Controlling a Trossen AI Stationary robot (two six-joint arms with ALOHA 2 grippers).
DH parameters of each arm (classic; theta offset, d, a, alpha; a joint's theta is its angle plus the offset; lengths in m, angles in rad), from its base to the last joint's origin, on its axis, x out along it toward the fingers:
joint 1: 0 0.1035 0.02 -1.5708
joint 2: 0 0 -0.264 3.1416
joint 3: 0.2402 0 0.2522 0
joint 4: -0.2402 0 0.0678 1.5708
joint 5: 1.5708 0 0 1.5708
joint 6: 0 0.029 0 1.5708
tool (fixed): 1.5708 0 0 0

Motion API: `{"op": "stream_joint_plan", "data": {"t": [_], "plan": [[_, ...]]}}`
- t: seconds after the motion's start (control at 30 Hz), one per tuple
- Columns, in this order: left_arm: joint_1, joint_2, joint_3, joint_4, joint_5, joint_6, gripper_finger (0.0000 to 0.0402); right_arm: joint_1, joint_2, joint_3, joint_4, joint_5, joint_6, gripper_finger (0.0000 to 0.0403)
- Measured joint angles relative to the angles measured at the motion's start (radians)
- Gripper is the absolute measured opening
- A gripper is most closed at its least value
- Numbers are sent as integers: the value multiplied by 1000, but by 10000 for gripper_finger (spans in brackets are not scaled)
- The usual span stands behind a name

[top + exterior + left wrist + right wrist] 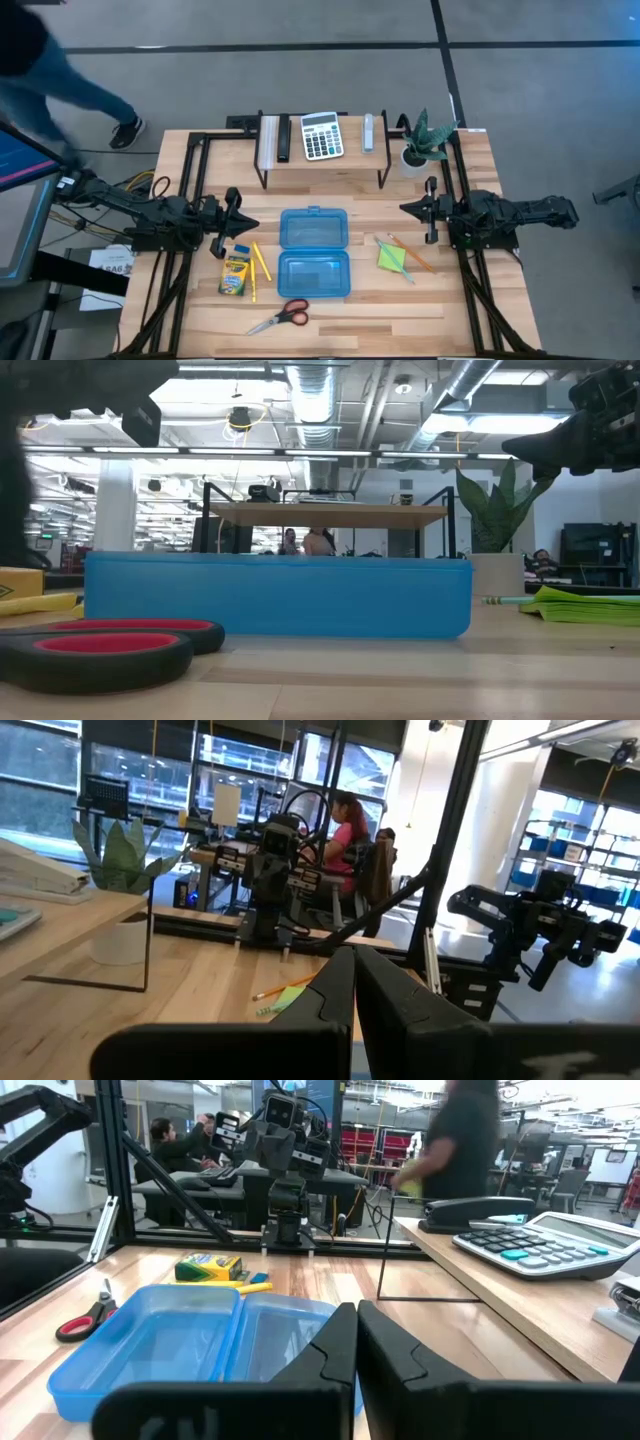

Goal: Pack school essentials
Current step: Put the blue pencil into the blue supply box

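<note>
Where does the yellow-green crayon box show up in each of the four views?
High view: yellow-green crayon box, left of the open blue plastic case.
Low view: yellow corner at the left edge.
Left wrist view: not in it.
Right wrist view: beyond the case's far rim.
Shared landmark: the blue case.

A light wooden table (pixel 420 300) fills the middle of the high view. At its centre an open blue plastic case (pixel 314 253) is laid. To its left a crayon box (pixel 235 271) and yellow pencils (pixel 260 262) are placed; red-handled scissors (pixel 282 317) are seen below. A green sticky-note pad (pixel 391 257) and an orange pencil (pixel 413 254) lie right. A small raised shelf (pixel 322 160) and a potted plant (pixel 420 140) stand along the upper edge.
</note>
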Motion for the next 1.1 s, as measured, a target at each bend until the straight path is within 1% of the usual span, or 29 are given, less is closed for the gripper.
{"op": "stream_joint_plan", "data": {"t": [1.1], "plan": [[0, 0, 0, 11, -1, -14, 0, 0, 0, 0, 5, 0, -17, 27]]}}
